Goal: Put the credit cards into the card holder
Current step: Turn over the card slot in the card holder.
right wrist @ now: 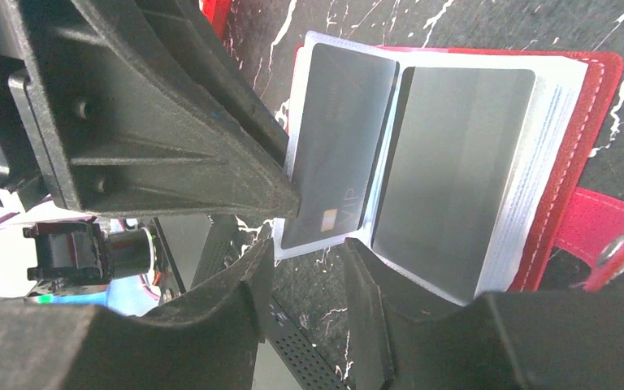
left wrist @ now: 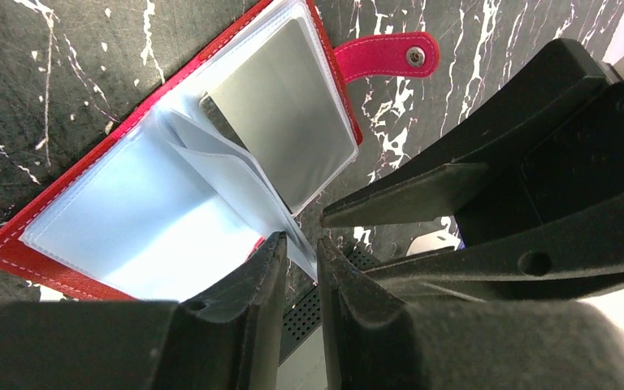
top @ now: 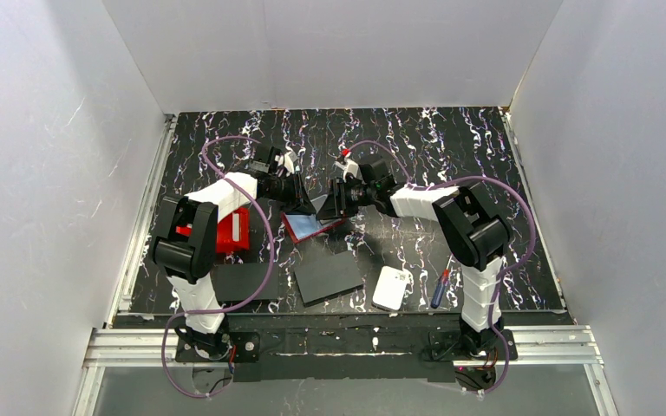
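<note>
Pinching a sleeve [left wrist: 244,183] of the card holder [left wrist: 130,215] with the left gripper [left wrist: 301,244], right gripper [right wrist: 305,260] half-open at its one o'clock; risks buckling the credit card [right wrist: 337,138] if misaligned.

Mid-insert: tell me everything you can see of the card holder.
The card holder lies open on the dark marbled table between the arms. Its red stitched cover looks like leather; a strap with a metal snap stud juts from one edge. Clear plastic sleeves fill it: a flat one holds a grey card, a lifted one a dark card marked VIP. That lifted leaf's corner sits between the fingers of the left gripper, the right gripper alongside; grip unclear.
</note>
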`<state>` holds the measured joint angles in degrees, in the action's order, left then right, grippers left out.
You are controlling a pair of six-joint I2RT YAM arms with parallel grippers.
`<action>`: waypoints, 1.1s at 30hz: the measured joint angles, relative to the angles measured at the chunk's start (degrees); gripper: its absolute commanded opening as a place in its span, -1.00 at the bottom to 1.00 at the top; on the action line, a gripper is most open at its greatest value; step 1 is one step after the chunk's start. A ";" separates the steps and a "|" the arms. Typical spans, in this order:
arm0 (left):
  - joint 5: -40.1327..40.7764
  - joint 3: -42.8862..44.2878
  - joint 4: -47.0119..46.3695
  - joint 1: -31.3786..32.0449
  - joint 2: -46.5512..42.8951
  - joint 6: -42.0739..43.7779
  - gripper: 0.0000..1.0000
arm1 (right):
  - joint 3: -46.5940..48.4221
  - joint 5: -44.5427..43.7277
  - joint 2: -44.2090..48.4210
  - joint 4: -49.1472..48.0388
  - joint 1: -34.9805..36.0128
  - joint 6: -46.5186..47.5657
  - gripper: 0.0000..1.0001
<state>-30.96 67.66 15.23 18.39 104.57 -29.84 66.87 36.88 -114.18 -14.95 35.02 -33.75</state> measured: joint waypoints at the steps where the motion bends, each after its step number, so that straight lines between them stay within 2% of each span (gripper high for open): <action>1: 0.00 0.00 -0.05 0.00 0.00 -0.05 -0.54 | -0.06 0.02 0.16 0.06 0.05 0.11 -0.07; 12: 0.00 0.00 -0.35 0.00 0.02 -0.36 -0.46 | -0.07 -0.02 0.34 -0.01 0.26 0.74 -0.32; 24: 1.56 0.00 1.11 0.00 -0.10 1.38 -0.15 | 0.00 -3.08 0.34 3.42 0.36 2.89 -0.43; 27: 2.68 0.00 2.84 0.00 -0.86 2.36 -0.09 | 0.01 -3.89 0.34 4.42 0.36 3.65 -0.42; 31: 4.28 -0.02 5.40 -0.01 -3.52 3.58 -0.02 | 0.97 -6.70 0.34 8.08 0.36 5.96 -0.22; 32: 4.71 -0.04 6.17 -0.04 -4.44 3.84 0.03 | 1.60 -7.99 0.34 9.75 0.37 6.98 -0.17; 33: 5.12 -0.10 7.27 -0.16 -5.65 4.08 0.15 | 2.59 -9.68 0.40 11.93 0.43 8.47 -0.13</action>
<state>-25.84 67.56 22.50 18.23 98.92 -25.75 69.46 27.21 -113.78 -3.01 35.45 -25.29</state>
